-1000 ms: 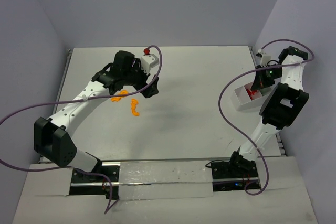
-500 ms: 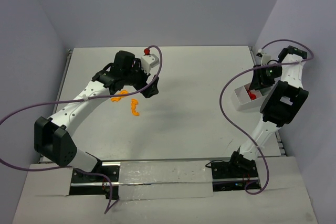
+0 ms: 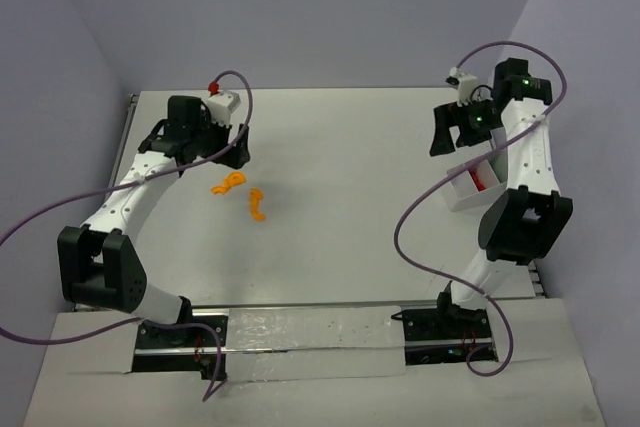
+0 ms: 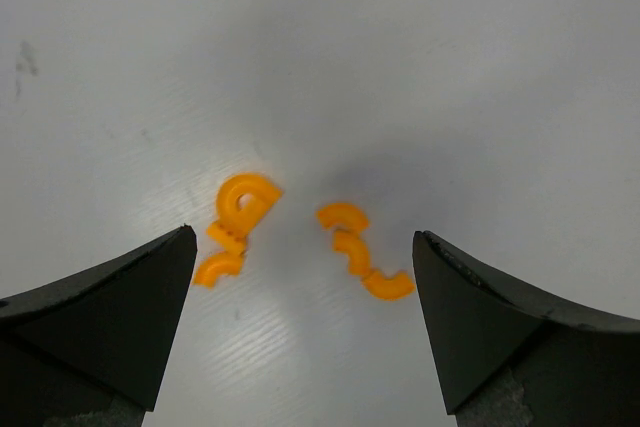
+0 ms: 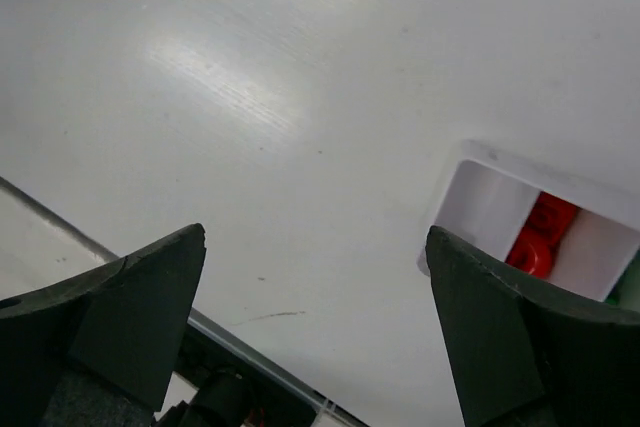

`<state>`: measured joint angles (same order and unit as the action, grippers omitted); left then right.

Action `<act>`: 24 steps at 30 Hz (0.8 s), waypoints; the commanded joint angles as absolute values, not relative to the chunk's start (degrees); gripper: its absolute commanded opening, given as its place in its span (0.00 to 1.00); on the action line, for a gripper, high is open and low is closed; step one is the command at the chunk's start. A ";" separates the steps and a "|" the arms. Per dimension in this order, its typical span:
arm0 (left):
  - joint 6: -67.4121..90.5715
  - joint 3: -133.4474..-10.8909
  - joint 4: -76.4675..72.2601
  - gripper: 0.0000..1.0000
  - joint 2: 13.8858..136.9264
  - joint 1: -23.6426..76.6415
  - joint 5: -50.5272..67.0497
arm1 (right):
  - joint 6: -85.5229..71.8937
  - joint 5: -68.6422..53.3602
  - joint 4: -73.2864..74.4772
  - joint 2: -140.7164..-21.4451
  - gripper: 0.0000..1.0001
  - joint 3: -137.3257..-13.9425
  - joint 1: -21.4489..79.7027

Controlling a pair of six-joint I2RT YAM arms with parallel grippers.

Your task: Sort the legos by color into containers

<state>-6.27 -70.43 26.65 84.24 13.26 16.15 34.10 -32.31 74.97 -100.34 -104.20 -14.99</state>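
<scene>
Several orange-yellow legos lie in two small clusters [image 3: 230, 184] [image 3: 258, 205] on the white table, left of centre. In the left wrist view the clusters [image 4: 235, 227] [image 4: 360, 252] lie just beyond my left gripper [image 4: 305, 235], which is open and empty. From above, the left gripper [image 3: 205, 150] hovers just behind them. A white container [image 3: 462, 192] at the right holds red legos [image 3: 485, 179]. My right gripper [image 3: 462, 139] hangs open and empty above the table, behind the container. In the right wrist view, beside the right gripper [image 5: 316, 231], the container [image 5: 480, 197] shows red legos [image 5: 535, 242] and a sliver of green [image 5: 630, 287].
Purple cables [image 3: 425, 207] loop from both arms over the table. A red cable cap [image 3: 212, 84] sits on the left wrist. The table's metal edge rail [image 5: 90, 242] shows under the right gripper. Grey walls close in on three sides.
The right gripper has opened and has lifted up and back, away from the container, with the red legos left inside. The left arm has swung left and back, toward the orange legos.
</scene>
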 commanded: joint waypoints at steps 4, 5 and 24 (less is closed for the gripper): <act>-19.68 -68.03 29.00 0.91 91.58 6.77 9.85 | 22.67 -31.55 61.96 -91.67 1.00 -93.87 -1.94; -20.77 -68.03 28.73 0.90 92.83 6.41 9.94 | 21.60 -31.47 60.35 -91.23 1.00 -92.89 -0.97; -43.58 -77.08 29.87 0.77 110.48 5.62 24.53 | 16.08 -33.44 53.15 -90.39 1.00 -86.57 5.07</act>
<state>-39.50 -73.36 28.20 107.67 5.89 19.72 16.73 -32.57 55.33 -92.42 -86.91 4.64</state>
